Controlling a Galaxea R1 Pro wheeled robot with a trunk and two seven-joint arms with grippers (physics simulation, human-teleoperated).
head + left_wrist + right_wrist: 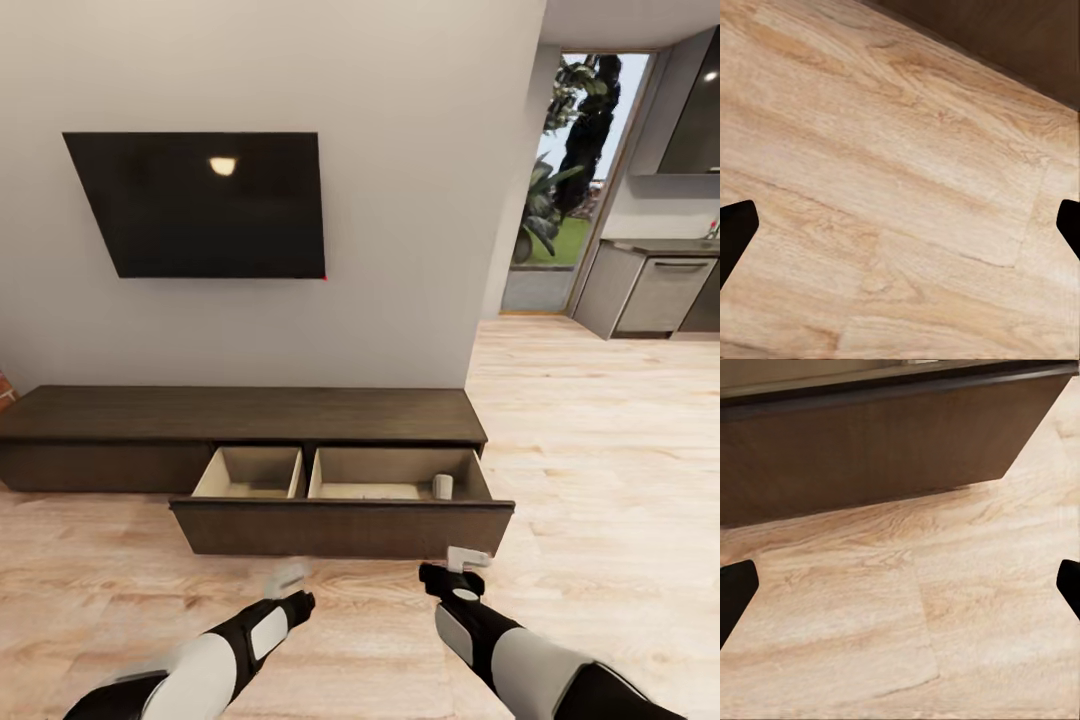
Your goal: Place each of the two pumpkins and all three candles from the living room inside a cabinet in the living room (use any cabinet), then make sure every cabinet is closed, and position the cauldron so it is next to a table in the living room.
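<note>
Currently the robot stands in front of the long dark cabinet under the wall-mounted TV. One wide drawer is pulled out toward the robot, with two pale compartments. In the right compartment, at about 1 o'clock from the robot, one candle stands upright near the right wall; something flat and pale lies beside it, too unclear to name. The left compartment looks bare from this angle.

The left gripper and the right gripper both hang low over the wood floor, just short of the drawer front. In each wrist view the dark fingertips sit at the far edges of the picture with only floor between them, so both hands are spread wide and carry nothing.

No pumpkin or cauldron appears here, so much of the task seems left. If the drawer is to be shut, a good way is to press flat on the middle of its front, so it slides in straight and the candle does not tip.
</note>
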